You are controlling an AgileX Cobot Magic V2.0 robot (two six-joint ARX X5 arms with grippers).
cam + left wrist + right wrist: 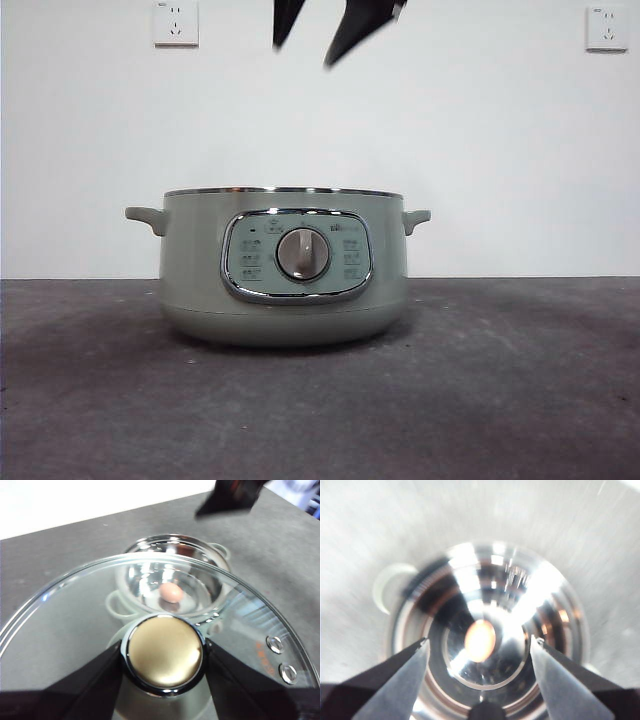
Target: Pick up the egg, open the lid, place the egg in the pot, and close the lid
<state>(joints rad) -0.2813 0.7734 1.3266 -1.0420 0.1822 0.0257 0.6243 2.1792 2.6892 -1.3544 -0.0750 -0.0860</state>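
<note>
Left end effector: clamped on the knob of the lid, one black jaw pressed to each side of it. Knob reads brassy-gold under this light, ringed in chrome. Lid held clear of the pot, tilted, glass pane filling most of the left wrist view; two small metal fittings near the lid's rim at one side.

Right end effector: jaws spread wide, nothing between them, hanging directly above the open pot. Seen in the front view as two dark tips at the top edge, well above the pot and apart from it. Also caught in the left wrist view as a blurred dark shape over the far side of the worktop.

Egg: lying on the shiny steel floor of the pot, roughly central, touching no wall. Visible in the right wrist view as a soft orange oval, out of focus; visible in the left wrist view through the glass as a pinkish-brown oval. Hidden in the front view behind the pot's green wall.

Front view alone: control panel in its chrome frame, silver dial at the centre, two small side handles, lidless metal rim, dark grey worktop, white wall, two sockets high up. Wrist views alone: polished interior, crowded with bright reflections.
</note>
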